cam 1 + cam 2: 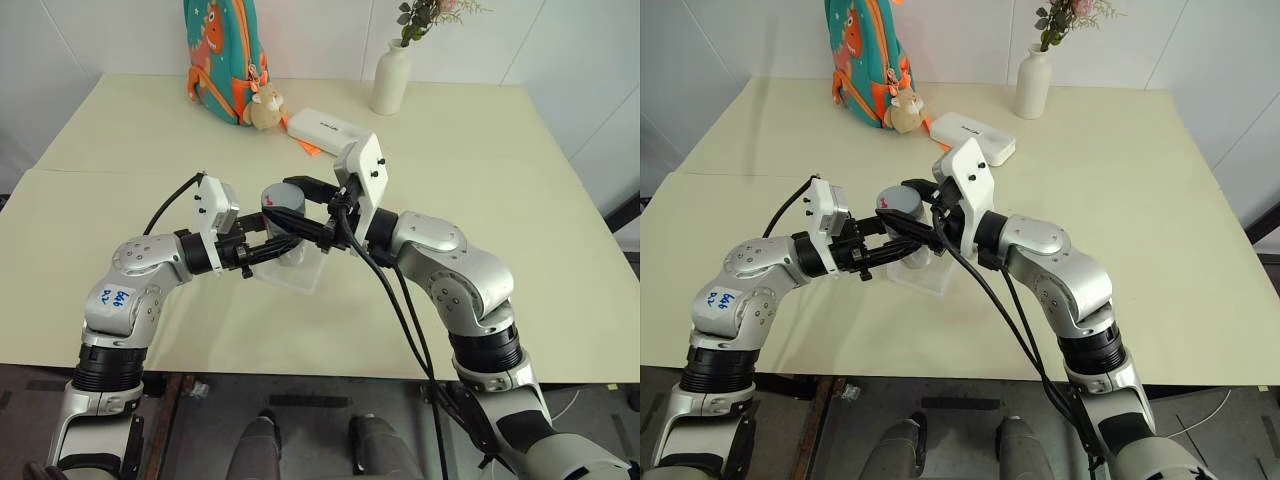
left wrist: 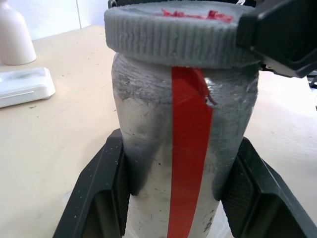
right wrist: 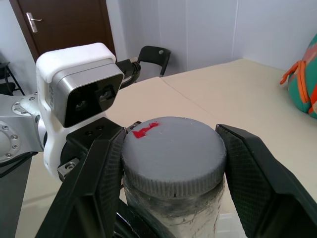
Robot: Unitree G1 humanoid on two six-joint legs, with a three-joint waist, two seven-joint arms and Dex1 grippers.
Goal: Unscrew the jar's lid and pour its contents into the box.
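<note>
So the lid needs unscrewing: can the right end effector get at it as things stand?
Probably yes: the right end effector already straddles the lid, nothing between; the left end effector grips the jar below.

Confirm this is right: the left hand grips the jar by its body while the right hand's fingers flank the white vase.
One error: the right hand flanks the lid, not the vase, as the right wrist view shows. The left hand does grip the jar by its body.
</note>
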